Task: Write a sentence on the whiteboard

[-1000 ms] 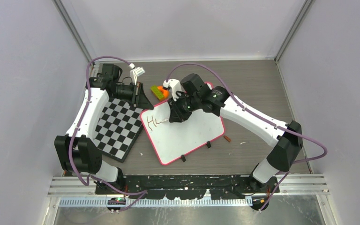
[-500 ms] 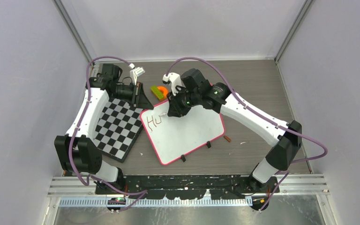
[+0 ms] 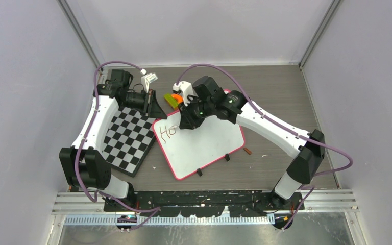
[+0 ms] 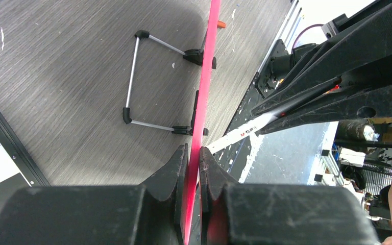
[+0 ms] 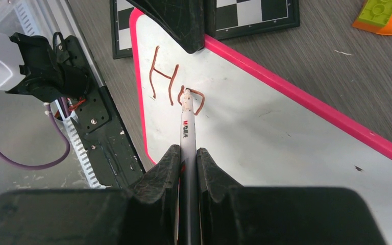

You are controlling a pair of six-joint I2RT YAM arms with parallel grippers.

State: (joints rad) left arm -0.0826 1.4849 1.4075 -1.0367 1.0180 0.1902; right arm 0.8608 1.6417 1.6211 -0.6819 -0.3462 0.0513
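Jaws of the right gripper (image 5: 188, 155) clamp a white marker pen (image 5: 186, 122), long axis straight ahead, tip touching the white pink-rimmed whiteboard (image 5: 286, 148) on the desk (image 3: 275, 92) at the reddish-brown sentence (image 5: 176, 87) "Ho", bare board lying rightward, while the left gripper (image 4: 193, 153) pinches the rim.

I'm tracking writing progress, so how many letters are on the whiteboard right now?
2. An H sits near the whiteboard corner clamped by the left gripper, and an o is right beside it at the marker tip, possibly unfinished. None look hidden.
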